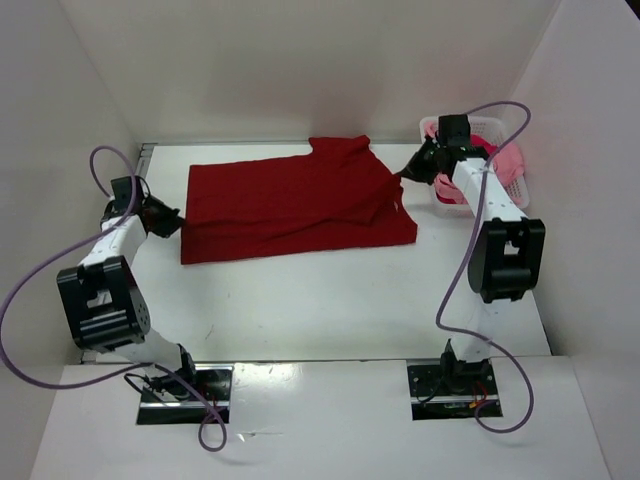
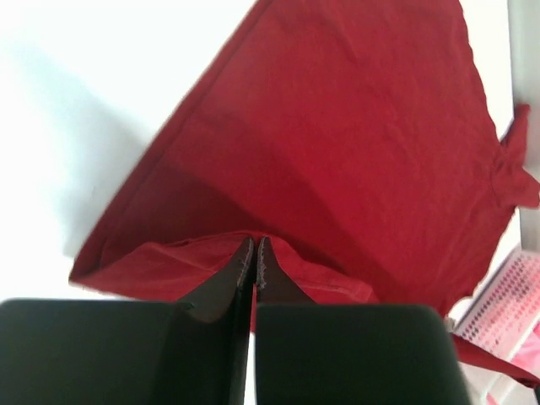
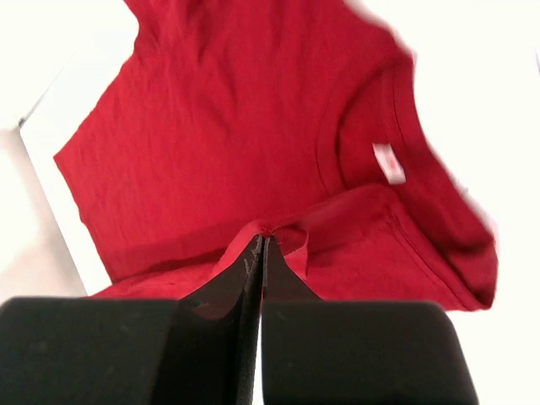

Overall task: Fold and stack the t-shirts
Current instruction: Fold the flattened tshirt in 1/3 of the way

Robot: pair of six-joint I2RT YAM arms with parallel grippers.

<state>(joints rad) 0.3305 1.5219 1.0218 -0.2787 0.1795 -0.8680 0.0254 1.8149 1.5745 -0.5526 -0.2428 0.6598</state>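
The dark red t-shirt (image 1: pixel 290 205) lies spread across the far middle of the table, its right part folded over. My left gripper (image 1: pixel 178 226) is shut on the shirt's left edge; the left wrist view shows the cloth (image 2: pixel 337 152) pinched at the fingertips (image 2: pixel 255 245). My right gripper (image 1: pixel 402 176) is shut on the shirt's right edge near the collar, and the right wrist view shows a fold of the shirt (image 3: pixel 228 126) pinched at its tips (image 3: pixel 263 240). Pink t-shirts (image 1: pixel 505 160) lie in the basket, partly hidden by the right arm.
A white plastic mesh basket (image 1: pixel 487 125) stands at the far right behind the right arm; its corner shows in the left wrist view (image 2: pixel 515 295). White walls close the table on three sides. Purple cables loop beside both arms.
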